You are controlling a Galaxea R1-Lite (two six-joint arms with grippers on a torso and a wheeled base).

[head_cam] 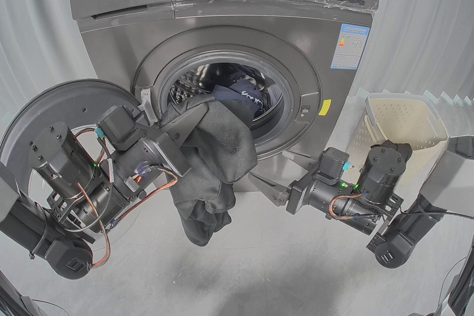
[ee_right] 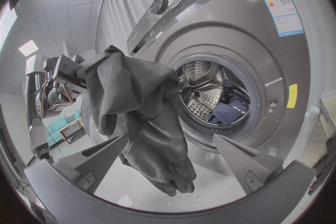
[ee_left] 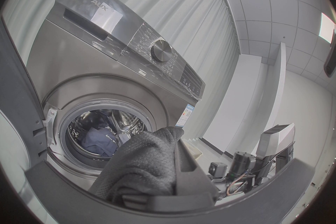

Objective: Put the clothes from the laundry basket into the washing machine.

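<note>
One dark grey fabric garment [head_cam: 222, 149] hangs pinched in the left gripper's [head_cam: 197, 115] fingers before the grey washing machine's [head_cam: 123, 45] drum mouth for loading; right gripper's [head_cam: 264, 187] fingers spread

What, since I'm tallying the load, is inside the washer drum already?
One navy garment lies in the drum. The grey garment held by the left gripper hangs before the opening and hides part of the drum floor, so more could lie unseen.
</note>
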